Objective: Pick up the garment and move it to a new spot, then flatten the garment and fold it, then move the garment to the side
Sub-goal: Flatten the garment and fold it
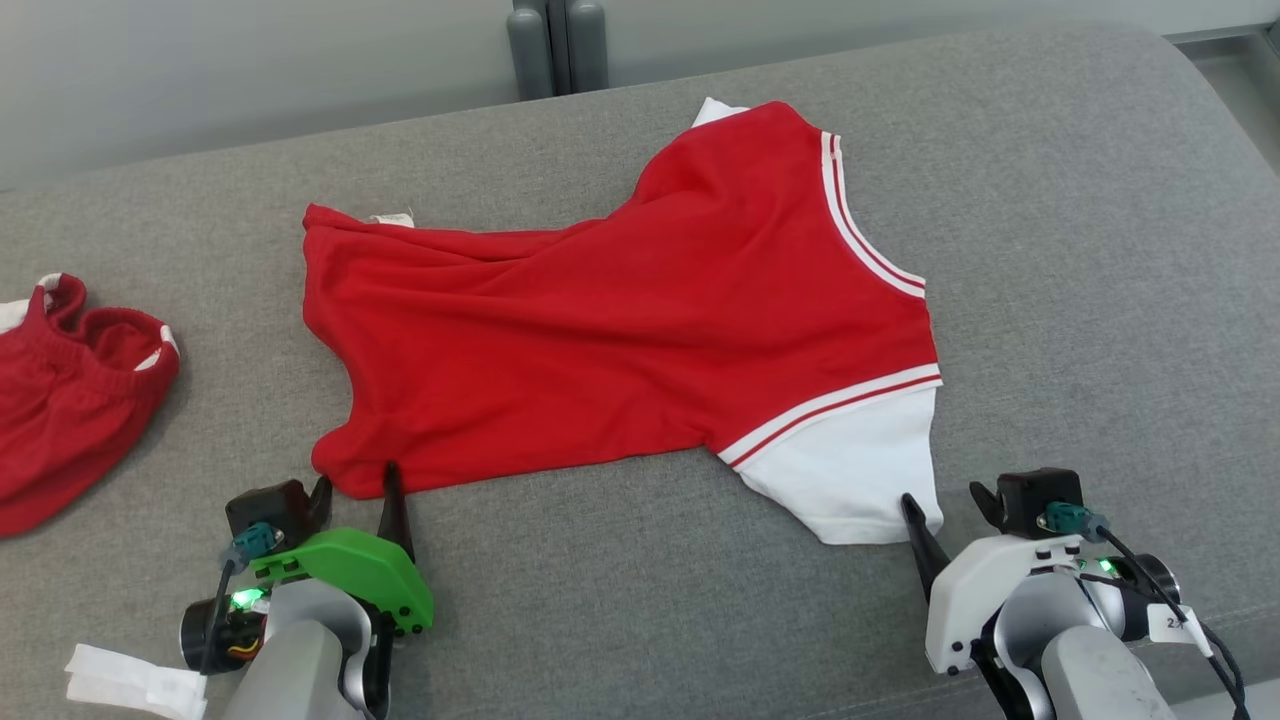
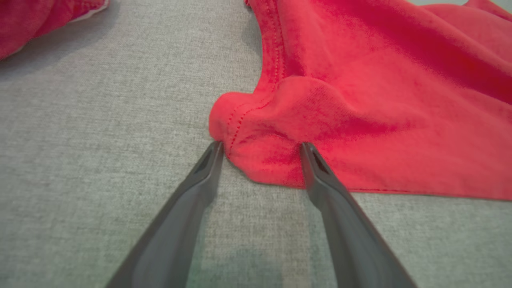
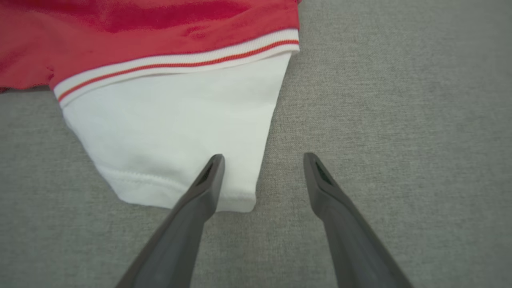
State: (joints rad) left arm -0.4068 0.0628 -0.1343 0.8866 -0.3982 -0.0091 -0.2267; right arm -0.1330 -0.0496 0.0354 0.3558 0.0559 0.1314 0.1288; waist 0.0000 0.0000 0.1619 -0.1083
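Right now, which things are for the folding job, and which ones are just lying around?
For the job:
- red and white shirt
- left end effector, open at the shirt's near edge
- right end effector, open at the shirt's near edge

Just lying about:
- second red garment, off to the left
- white scrap, at the front
- grey posts, behind

Head view high above the garment (image 1: 620, 330); wrist views close at its near edge.

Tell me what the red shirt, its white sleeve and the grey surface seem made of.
Red shirt: soft knit, possibly synthetic; faint sheen, stitched hem.
White sleeve: smooth matte knit; hem stitching visible.
Grey surface: coarse woven upholstery, by its matte heathered texture.
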